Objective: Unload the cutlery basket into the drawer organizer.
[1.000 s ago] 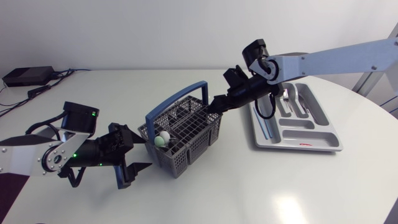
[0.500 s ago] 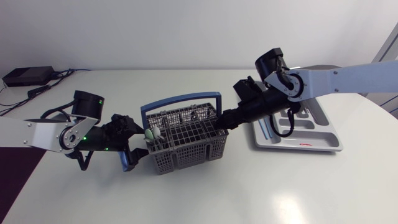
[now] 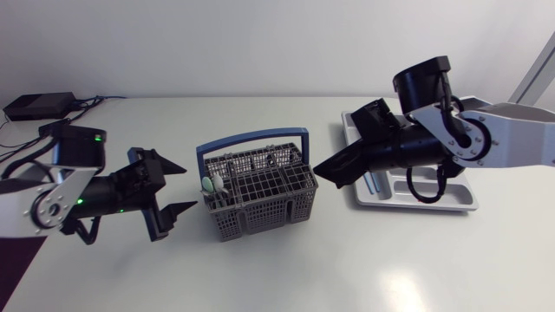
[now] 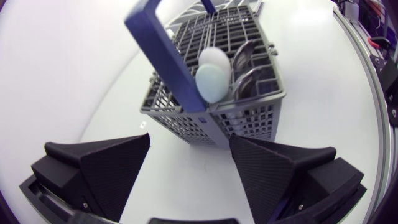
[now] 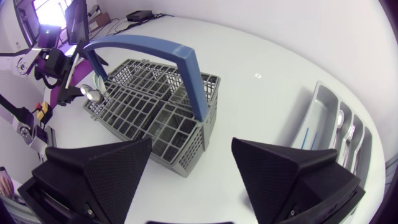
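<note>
A grey mesh cutlery basket with a blue handle stands mid-table. In it are spoons and pale round-ended utensils. My left gripper is open just left of the basket, apart from it; in the left wrist view the basket lies right ahead of the open gripper. My right gripper is open between the basket's right side and the grey drawer organizer. The right wrist view shows the basket ahead of the open gripper and the organizer beside it, with cutlery in its slots.
A black box with cables lies at the back left corner. My right arm covers much of the organizer in the head view. White tabletop stretches in front of the basket and both grippers.
The basket was turned square and set down. The right gripper then opened, let go of its right rim and drew back right. The left gripper backed away to the left.
</note>
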